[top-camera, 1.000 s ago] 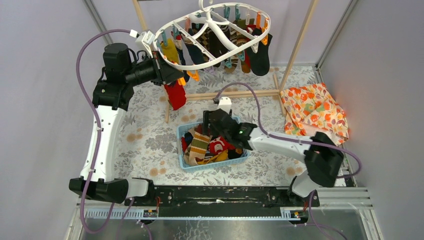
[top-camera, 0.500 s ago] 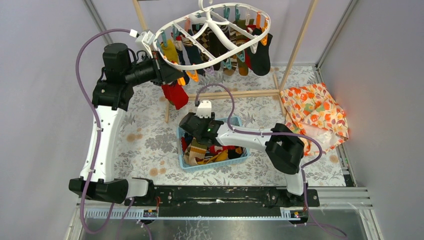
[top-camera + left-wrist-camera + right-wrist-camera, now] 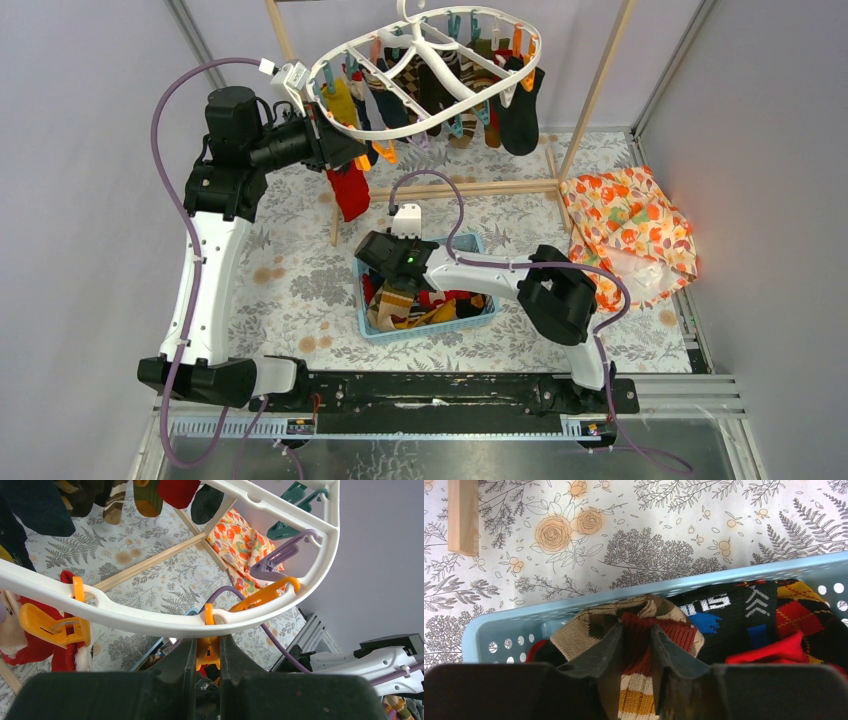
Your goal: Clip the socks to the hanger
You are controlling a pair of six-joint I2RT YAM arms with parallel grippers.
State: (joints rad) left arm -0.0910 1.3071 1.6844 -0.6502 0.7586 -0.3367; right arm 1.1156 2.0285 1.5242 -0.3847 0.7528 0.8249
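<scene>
Several mixed-colour fabric socks (image 3: 796, 612) fill a light blue perforated plastic basket (image 3: 574, 611); others hang clipped under the white oval plastic hanger (image 3: 345, 55). The right gripper (image 3: 636, 632) pinches a tan, rust-striped sock (image 3: 679, 635) in the basket. White letters on a black sock (image 3: 724, 617) are too cut off to read. The left gripper (image 3: 207, 642) is clamped on an orange plastic clip (image 3: 205, 655) at the hanger's rim.
</scene>
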